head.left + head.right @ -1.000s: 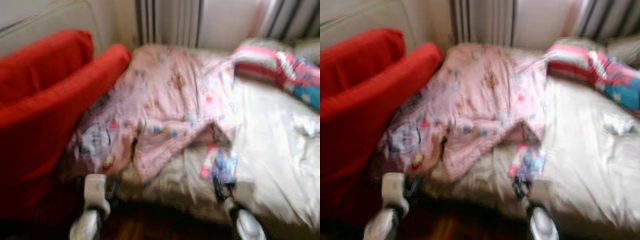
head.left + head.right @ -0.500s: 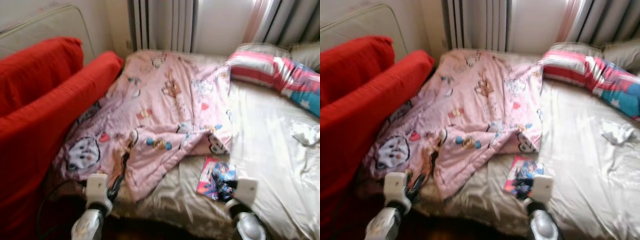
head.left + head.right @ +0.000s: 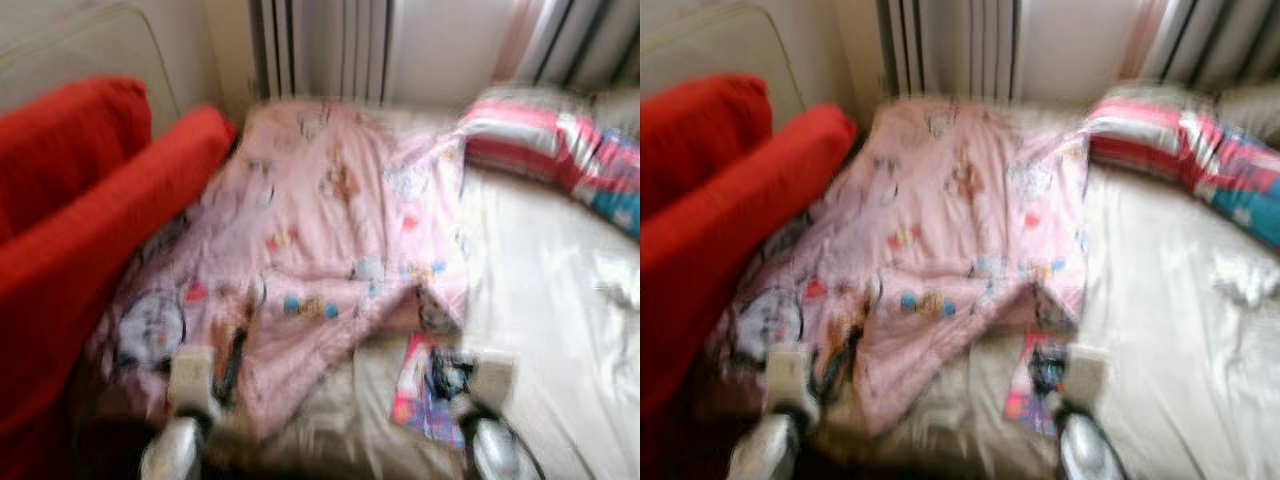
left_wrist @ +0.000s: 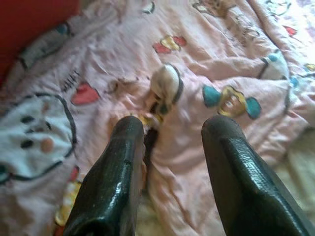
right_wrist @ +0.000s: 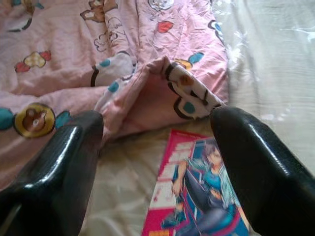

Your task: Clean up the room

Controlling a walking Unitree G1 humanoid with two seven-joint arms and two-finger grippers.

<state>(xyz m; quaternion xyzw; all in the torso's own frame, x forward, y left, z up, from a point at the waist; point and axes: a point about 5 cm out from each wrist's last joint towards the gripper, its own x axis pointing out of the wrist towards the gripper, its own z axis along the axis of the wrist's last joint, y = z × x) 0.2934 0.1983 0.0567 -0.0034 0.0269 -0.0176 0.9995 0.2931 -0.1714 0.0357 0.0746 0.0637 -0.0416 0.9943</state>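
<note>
A rumpled pink cartoon-print blanket (image 3: 330, 250) covers the left half of the bed. A pink and blue comic book (image 3: 428, 392) lies flat on the cream sheet (image 3: 540, 290) just off the blanket's folded lower corner. My left gripper (image 4: 172, 135) is open and hovers low over the blanket's near edge. My right gripper (image 5: 157, 128) is open above the comic book (image 5: 202, 196), its fingers straddling the blanket corner (image 5: 189, 96). Both silver wrists show at the bottom of the eye views.
A red sofa (image 3: 80, 230) presses against the bed's left side. A striped pillow (image 3: 550, 145) lies at the head of the bed, and a small white cloth (image 3: 1245, 275) rests on the sheet at far right. Curtains and a pale wall stand behind.
The eye views have shifted slightly and blurred again, so the camera is moving. Both grippers stay low at the bed's near edge, in much the same places.
</note>
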